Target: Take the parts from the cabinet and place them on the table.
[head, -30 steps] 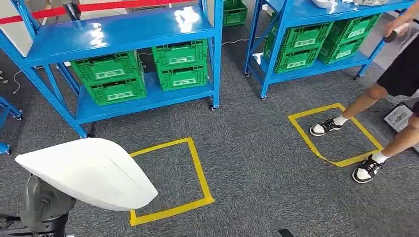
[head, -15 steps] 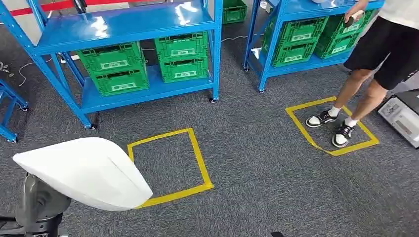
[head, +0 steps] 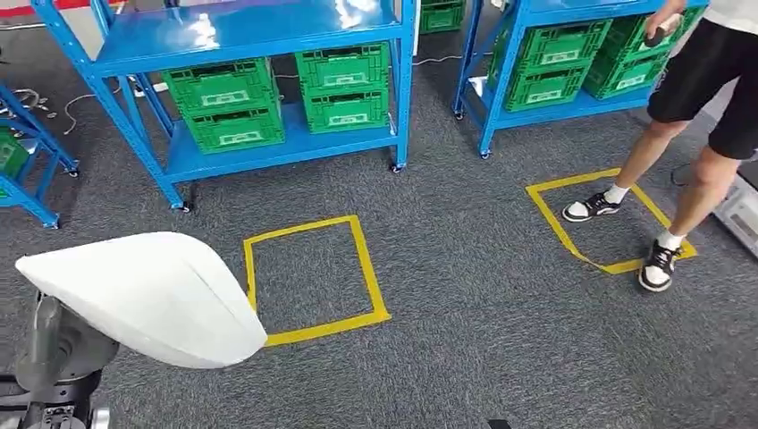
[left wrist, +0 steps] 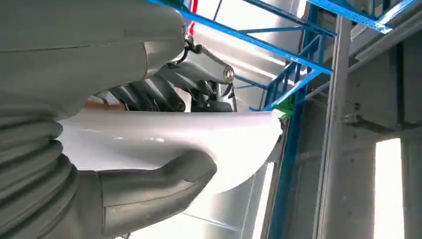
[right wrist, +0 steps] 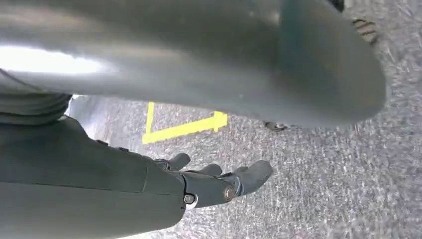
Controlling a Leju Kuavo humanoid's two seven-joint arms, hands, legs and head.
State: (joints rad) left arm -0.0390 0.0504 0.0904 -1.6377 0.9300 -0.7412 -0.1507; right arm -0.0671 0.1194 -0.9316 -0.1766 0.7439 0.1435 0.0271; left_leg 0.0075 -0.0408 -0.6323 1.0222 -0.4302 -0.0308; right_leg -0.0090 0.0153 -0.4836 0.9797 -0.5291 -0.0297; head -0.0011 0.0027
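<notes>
A large white curved part [head: 143, 299] sits at the lower left of the head view, carried above the grey carpet. My left hand [head: 55, 353] holds it from beneath. In the left wrist view the thick grey thumb [left wrist: 159, 181] presses against one face of the white part [left wrist: 164, 137] and the darker fingers [left wrist: 164, 97] lie on the other face. My right hand [right wrist: 219, 181] hangs over the carpet, fingers stretched out and slightly apart, with nothing in it. The blue cabinet rack [head: 241, 36] stands ahead.
Green crates [head: 223, 103] fill the rack's lower shelf, and a second blue rack [head: 572, 103] with more crates stands to the right. Two yellow tape squares [head: 308, 277] [head: 608, 219] mark the carpet. A person [head: 706, 98] stands on the right square, one hand by the right rack.
The whole picture has shifted, so the camera has moved; the racks now lie slightly farther right. The person still stands on the right square. My left hand keeps its hold on the white part.
</notes>
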